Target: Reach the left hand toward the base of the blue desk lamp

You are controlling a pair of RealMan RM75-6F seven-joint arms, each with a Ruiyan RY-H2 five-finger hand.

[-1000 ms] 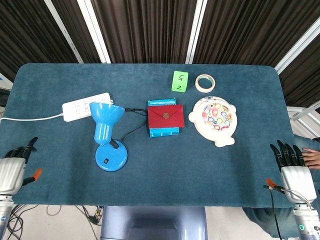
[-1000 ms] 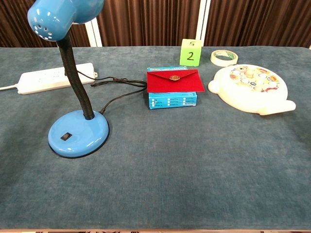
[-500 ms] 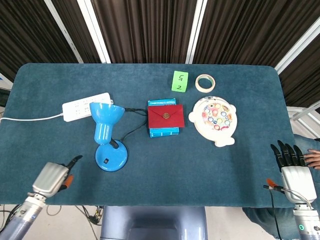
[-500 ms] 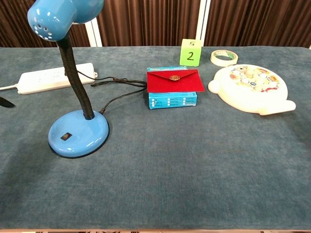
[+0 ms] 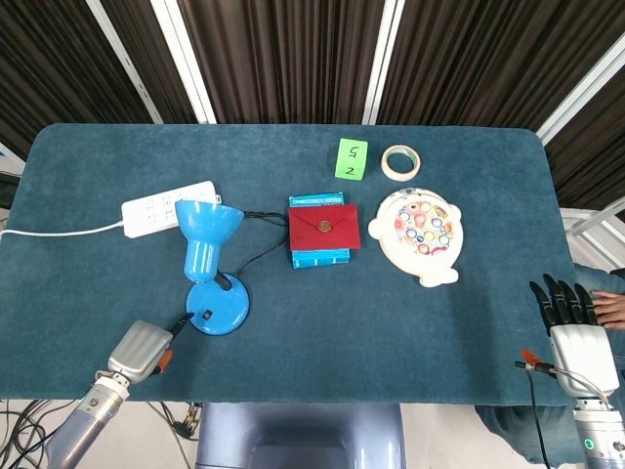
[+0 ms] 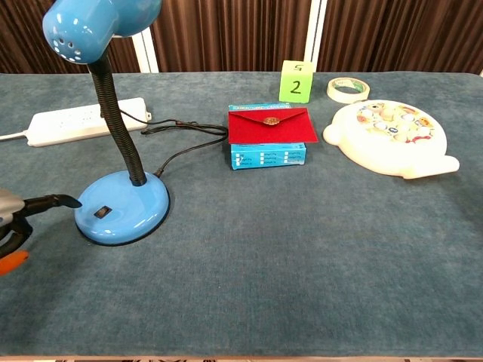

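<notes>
- The left hand has travelled a long way in the last second. It began parked at the left edge of the surface, was over the near-left corner half a second ago, and now sits just beside the lamp base on its near-left side.
- In the chest view one dark fingertip now pokes in from the left edge, overlapping the base's rim with no gap showing; half a second ago only a sliver showed there, further back.
- That finger is stretched forward. The rest of the fingers are hidden under the hand's back in the head view and cut off in the chest view, so I cannot tell whether they are spread or curled. The hand holds nothing.
- The right hand has not moved: it lies at the near-right edge, fingers extended side by side, empty.
- The blue desk lamp stands upright at left-centre, unchanged, its shade leaning toward the power strip behind it and its cord trailing toward the red envelope.
- My judgement: the reach is nearly finished, with at most a short forward ease left to meet the base. The rocker switch faces the incoming finger, so a blunt push could nudge the lamp.
</notes>
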